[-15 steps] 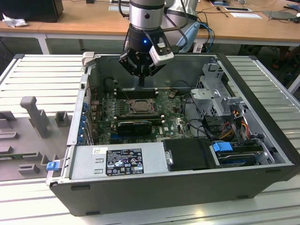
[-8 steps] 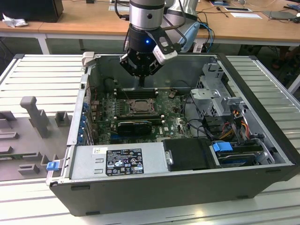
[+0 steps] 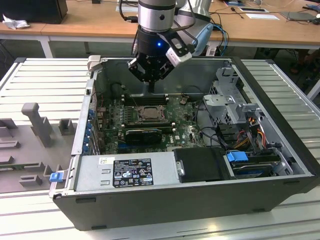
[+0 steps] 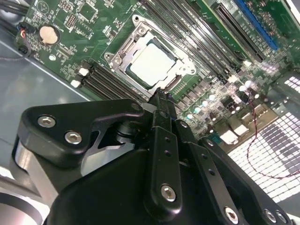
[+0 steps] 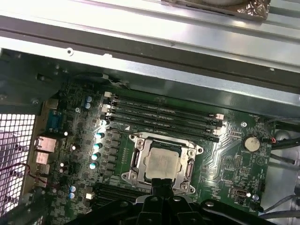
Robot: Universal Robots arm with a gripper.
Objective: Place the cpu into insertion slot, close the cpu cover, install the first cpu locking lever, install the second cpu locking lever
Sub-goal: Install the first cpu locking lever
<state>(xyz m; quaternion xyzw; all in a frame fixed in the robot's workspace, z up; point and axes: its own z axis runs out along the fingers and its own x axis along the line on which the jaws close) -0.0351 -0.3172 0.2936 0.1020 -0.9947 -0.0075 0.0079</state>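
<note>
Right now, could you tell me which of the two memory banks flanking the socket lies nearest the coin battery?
The memory bank between the insertion slot and the case wall; the coin battery sits at its end.

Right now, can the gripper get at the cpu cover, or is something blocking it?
Probably yes. The gripper hangs close over the edge of the cpu cover inside the open case, with nothing between them; the memory slots lie off to the side.

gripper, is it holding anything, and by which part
Nothing is held: the gripper is shut and empty, close to the socket; the cpu lies under the cpu cover.
</note>
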